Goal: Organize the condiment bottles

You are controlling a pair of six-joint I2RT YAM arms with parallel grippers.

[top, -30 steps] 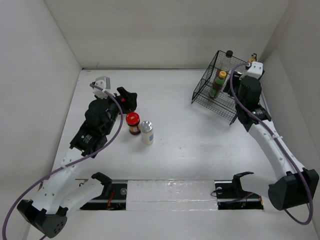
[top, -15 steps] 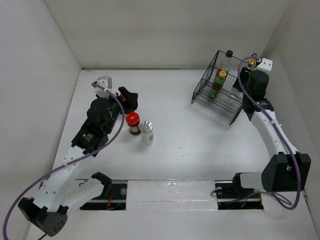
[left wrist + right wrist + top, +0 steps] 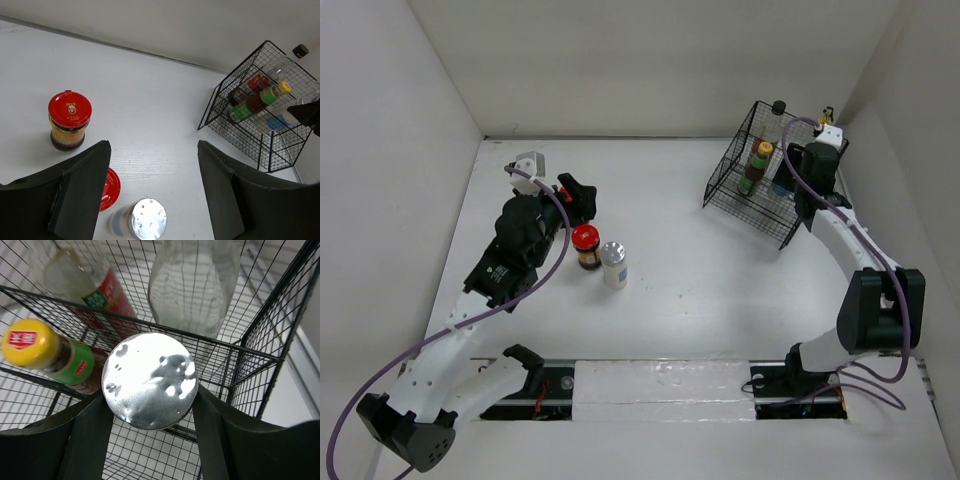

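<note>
Your right tool [image 3: 150, 410] grips a silver-lidded shaker [image 3: 150, 380] over the black wire basket [image 3: 235, 352], at 2 o'clock on the white tabletop [image 3: 700, 290]. The yellow-capped dark sauce bottle [image 3: 50, 357] carries a green label with unreadable writing. Your left tool [image 3: 155, 195] is spread wide, holding nothing.

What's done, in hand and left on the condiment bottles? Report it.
Done: the yellow-capped dark sauce bottle, a clear glass bottle and a red-labelled bottle are in the black wire basket. In hand: the right gripper is shut on a silver-lidded white shaker at the basket, not released. Remaining: a red-lidded dark jar, a second red-lidded jar and a second silver-lidded shaker stand on the table by the open left gripper.
</note>
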